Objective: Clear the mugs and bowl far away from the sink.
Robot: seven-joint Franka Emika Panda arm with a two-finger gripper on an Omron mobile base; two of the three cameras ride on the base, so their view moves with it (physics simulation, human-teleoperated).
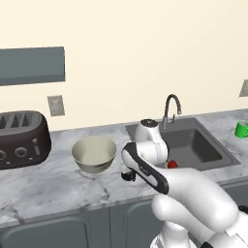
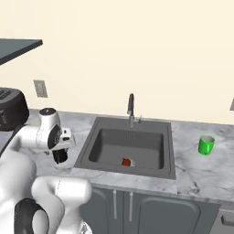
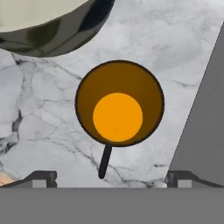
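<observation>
In the hand view I look straight down into the black mug (image 3: 119,103) with its orange interior, its thin handle pointing toward the bottom edge. My gripper (image 3: 111,179) hovers open above it, one fingertip on each side and nothing between them. The wide cream bowl (image 3: 48,26) stands close beside the mug. On the marble counter the bowl (image 1: 94,153) sits left of the sink (image 1: 193,143), with my gripper (image 1: 127,175) low between them. The green mug (image 1: 241,129) stands right of the sink (image 2: 130,146), far from my gripper (image 2: 60,157).
A dark toaster (image 1: 22,139) stands at the counter's left end. A small red object (image 2: 126,162) lies in the basin near its front wall. The gooseneck faucet (image 1: 171,107) rises behind the sink. Bare marble lies around the green mug (image 2: 206,145).
</observation>
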